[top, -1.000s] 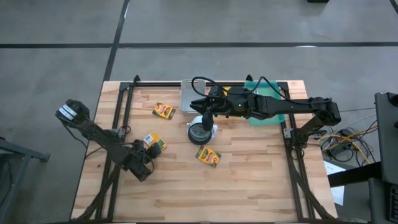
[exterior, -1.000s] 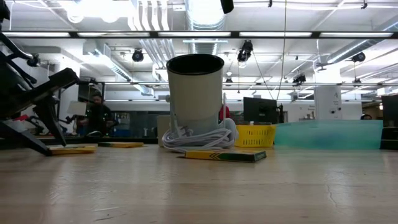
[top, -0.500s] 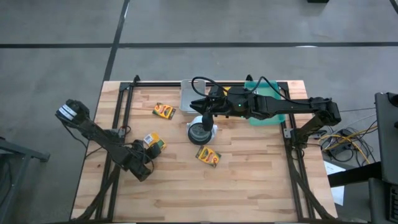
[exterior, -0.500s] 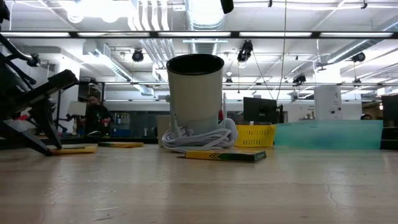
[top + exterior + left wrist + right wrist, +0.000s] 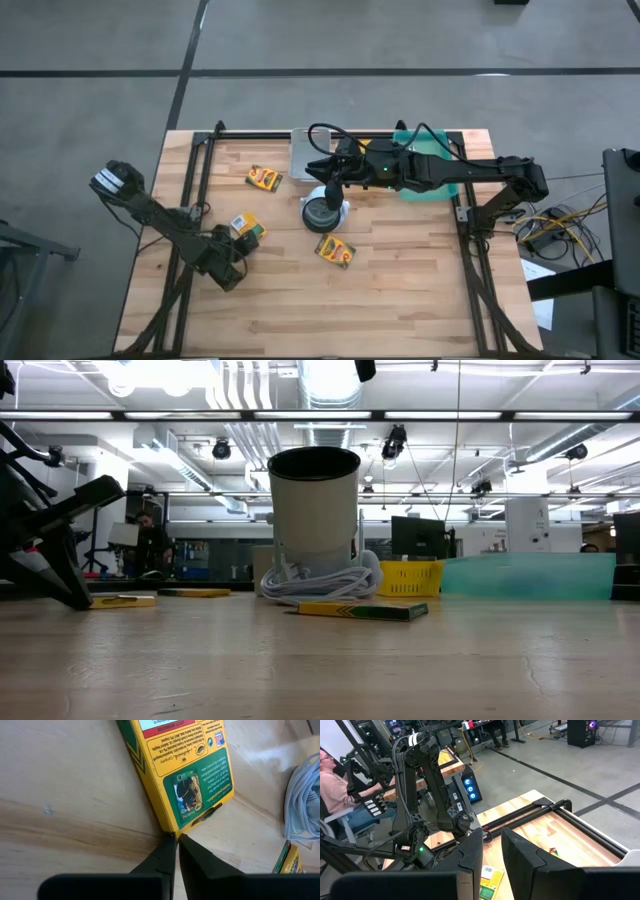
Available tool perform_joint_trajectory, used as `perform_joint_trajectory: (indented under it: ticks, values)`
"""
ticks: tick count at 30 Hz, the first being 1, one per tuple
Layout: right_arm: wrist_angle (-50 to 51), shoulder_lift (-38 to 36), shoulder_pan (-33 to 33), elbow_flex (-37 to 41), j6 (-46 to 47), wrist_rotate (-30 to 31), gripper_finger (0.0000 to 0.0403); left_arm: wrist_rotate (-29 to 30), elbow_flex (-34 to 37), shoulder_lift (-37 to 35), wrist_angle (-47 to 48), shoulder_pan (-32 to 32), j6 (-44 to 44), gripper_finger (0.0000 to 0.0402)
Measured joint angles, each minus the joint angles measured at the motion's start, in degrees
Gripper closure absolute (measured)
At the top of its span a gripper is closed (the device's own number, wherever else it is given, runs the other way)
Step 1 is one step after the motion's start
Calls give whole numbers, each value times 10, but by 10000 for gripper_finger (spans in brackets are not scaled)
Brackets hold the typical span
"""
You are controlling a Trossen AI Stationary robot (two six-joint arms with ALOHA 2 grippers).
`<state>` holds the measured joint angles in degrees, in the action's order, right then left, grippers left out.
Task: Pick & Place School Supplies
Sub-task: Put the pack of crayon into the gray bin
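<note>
Left tool (image 5: 174,840) is pinched closed right at the corner of a crayon box (image 5: 177,767) lying flat on the tabletop (image 5: 60,795). Right tool (image 5: 492,850) hangs above the cup (image 5: 321,212), fingers slightly apart, holding nothing.

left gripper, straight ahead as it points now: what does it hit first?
The left gripper, fingers nearly together, points at the near corner of the flat yellow-and-green crayon box lying on the wooden table. It would likely meet that corner first; contact unclear.

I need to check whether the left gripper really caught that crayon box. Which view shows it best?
The left wrist view: the left gripper is nearly closed at the crayon box's corner, seemingly without gripping it. The high view shows the box beside the arm; the low view shows it edge-on.
</note>
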<state>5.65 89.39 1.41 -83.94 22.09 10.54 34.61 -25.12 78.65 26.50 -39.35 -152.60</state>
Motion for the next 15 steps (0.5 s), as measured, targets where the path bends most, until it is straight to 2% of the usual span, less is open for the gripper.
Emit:
perform_joint_trajectory:
  ticks: [7,15]
  values:
    - [0,0,0,0,0,0,335,9,-3,-1,0,0,11,396]
    - [0,0,0,0,0,0,335,9,-14,0,9,0,28,399]
